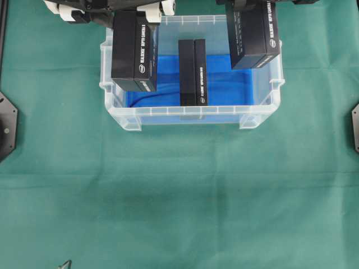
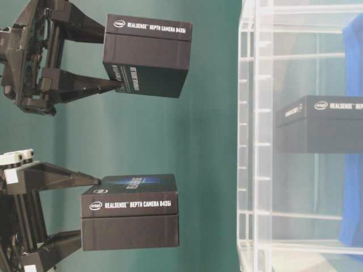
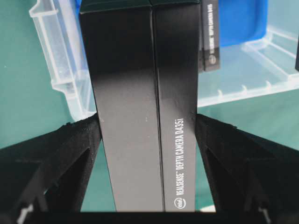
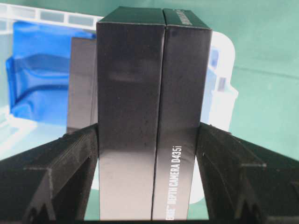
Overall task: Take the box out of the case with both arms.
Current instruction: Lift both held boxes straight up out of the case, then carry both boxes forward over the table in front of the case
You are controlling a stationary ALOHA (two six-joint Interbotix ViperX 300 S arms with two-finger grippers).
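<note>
The case (image 1: 130,115) is a clear tub with a blue liner (image 1: 230,87), at the back middle of the table. One black box (image 1: 193,73) stands on edge inside it. My left gripper (image 3: 147,125) is shut on a second black box (image 3: 140,93), held over the case's left end (image 1: 134,53). Over the case's right end, my right gripper (image 4: 148,133) is shut on a third black box (image 4: 149,93), which also shows from overhead (image 1: 255,36). In the table-level view both held boxes (image 2: 147,56) (image 2: 130,212) hang well clear of the case's rim (image 2: 249,141).
A green cloth (image 1: 179,196) covers the table in front of the case. Black mounts sit at the left edge (image 1: 5,126) and at the right edge (image 1: 355,129). A small dark object (image 1: 66,263) lies at the front edge.
</note>
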